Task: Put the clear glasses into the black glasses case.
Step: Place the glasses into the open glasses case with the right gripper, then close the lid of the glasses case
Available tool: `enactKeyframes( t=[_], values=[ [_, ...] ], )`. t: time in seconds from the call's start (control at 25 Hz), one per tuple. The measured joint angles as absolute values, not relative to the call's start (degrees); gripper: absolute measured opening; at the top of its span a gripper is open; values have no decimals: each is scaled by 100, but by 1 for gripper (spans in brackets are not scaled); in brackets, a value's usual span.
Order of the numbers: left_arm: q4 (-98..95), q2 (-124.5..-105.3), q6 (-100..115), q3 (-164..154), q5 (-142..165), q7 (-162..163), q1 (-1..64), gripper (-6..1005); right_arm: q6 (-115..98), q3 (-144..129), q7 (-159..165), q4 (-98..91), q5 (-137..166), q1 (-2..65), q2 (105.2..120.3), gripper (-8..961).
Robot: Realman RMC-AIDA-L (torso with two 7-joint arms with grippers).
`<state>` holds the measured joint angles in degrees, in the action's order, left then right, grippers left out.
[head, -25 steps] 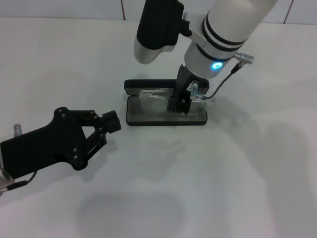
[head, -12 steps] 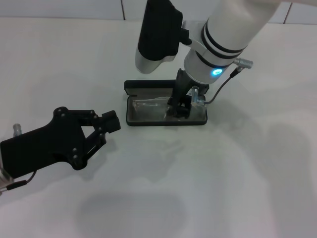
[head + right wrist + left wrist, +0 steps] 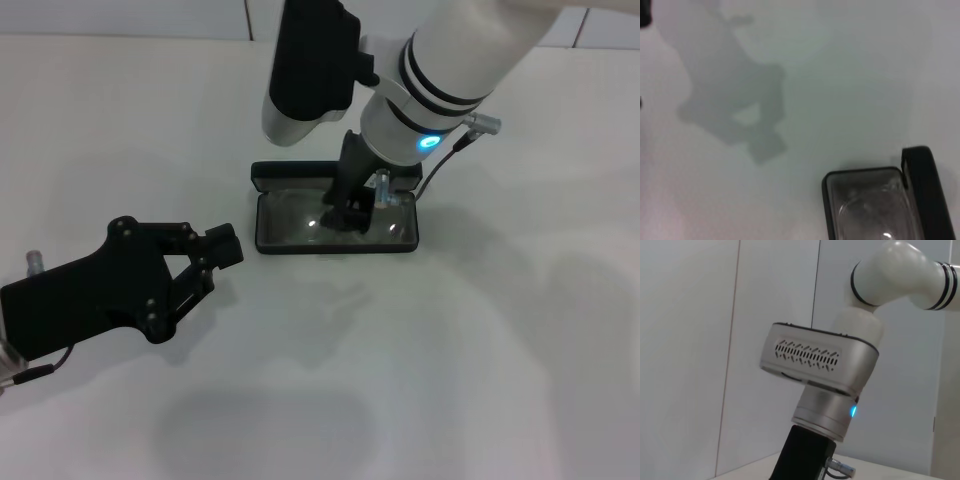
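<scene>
Clear glasses [image 3: 300, 214], a fully transparent plastic pair with a one-piece wraparound lens, lie inside the grey-lined tray of the black rectangular hard clamshell glasses case [image 3: 335, 245], which sits open on the white bench [image 3: 470, 360] with its lid standing along the far edge. Bright glints mark the lens surface within the tray; the right wrist view shows the lens [image 3: 867, 215] resting in the left end of the case [image 3: 832, 180]. Right tool [image 3: 352, 212], black, reaches down into the middle of the tray and is over or on the glasses; whether its fingers are closed on the frame or parted cannot be told from these views. Left tool [image 3: 222, 250], black, rests idle near the bench's left side, well apart from the case, its fingers close together and holding nothing. Handling judgement: the glasses are probably very light, fairly stiff yet springy at the arms, smooth and slippery, and prone to scratching. The bridge or the thick upper rim of the lens appears the soundest place to grip, with gentle pressure. Placement seems nearly complete; one arm end near the right rim may yet need seating.
</scene>
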<state>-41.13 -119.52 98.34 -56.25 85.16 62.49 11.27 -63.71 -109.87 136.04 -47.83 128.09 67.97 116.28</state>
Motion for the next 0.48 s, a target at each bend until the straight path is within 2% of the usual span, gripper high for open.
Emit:
enactKeyframes(
  t=[0.28, 0.48],
  values=[
    [-4113, -11952, 9834, -5608, 8516, 6249, 1125, 115, -6373, -10593, 13612, -5571, 13196, 6215, 11626, 205],
    [-4113, -11953, 9834, -5574, 8485, 6249, 1125, 115, -6305, -10100, 13529, -6580, 13224, 5179, 11612, 205]
  ],
)
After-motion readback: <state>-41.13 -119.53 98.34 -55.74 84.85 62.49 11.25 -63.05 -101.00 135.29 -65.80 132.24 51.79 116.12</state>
